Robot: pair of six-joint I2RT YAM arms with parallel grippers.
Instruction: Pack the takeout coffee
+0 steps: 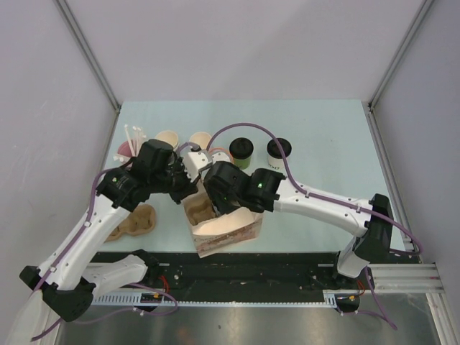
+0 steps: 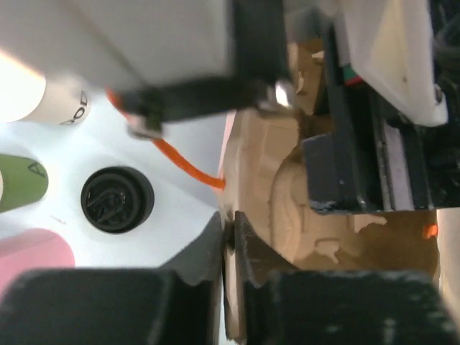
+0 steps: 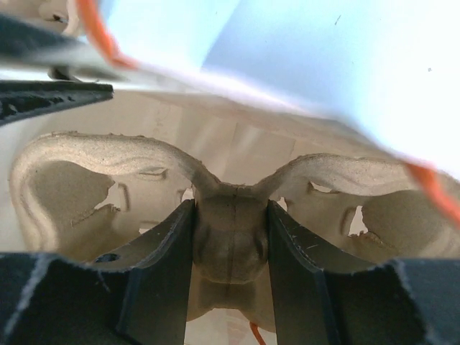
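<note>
Beyond the right hand (image 3: 230, 215), green cup (image 1: 241, 151)

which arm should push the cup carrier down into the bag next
Right. The right gripper clamps the centre ridge of the pulp carrier at the mouth of the paper bag, so it can likely just lower it. The left gripper pinches the bag's rim, seemingly holding it open.

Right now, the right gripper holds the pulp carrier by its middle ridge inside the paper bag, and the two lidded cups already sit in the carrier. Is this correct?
Not fully. The green lidded cup and the white lidded cup stand on the table behind the paper bag, as the top external view shows. The right gripper does hold the pulp carrier by its middle ridge inside the bag.
</note>
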